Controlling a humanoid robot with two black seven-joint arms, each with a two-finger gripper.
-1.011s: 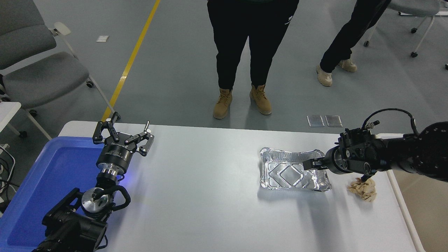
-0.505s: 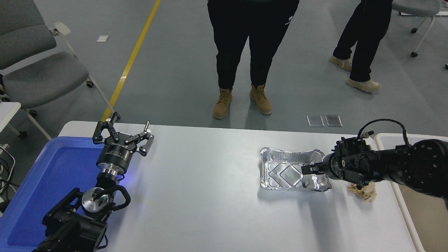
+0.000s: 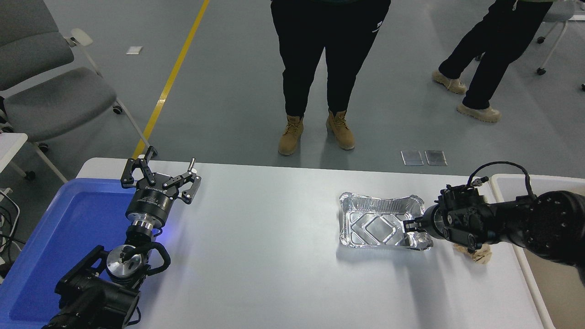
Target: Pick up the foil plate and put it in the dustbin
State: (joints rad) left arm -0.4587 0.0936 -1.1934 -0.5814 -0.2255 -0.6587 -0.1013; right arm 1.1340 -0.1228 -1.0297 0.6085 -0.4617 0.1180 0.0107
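The foil plate (image 3: 377,221), a shiny silver tray with a diamond pattern, lies flat on the white table (image 3: 274,256) right of centre. My right gripper (image 3: 410,225) reaches in from the right edge and sits at the plate's right end, over its right rim. It is partly closed. The dustbin (image 3: 497,188), beige with a whitish rim, stands off the table's right edge, partly hidden behind the right arm. My left gripper (image 3: 160,176) is parked open at the lower left, above the blue tray.
A crumpled tan paper wad (image 3: 477,252) lies just under the right arm near the table's right edge. A blue tray (image 3: 68,228) fills the left side. One person (image 3: 320,68) stands at the far side, another (image 3: 484,59) walks at the top right. Grey chairs stand at the left.
My right gripper has drawn back to the right and lower, from inside the plate to its right rim. The plate has stayed put. The person at the top right has stepped along.
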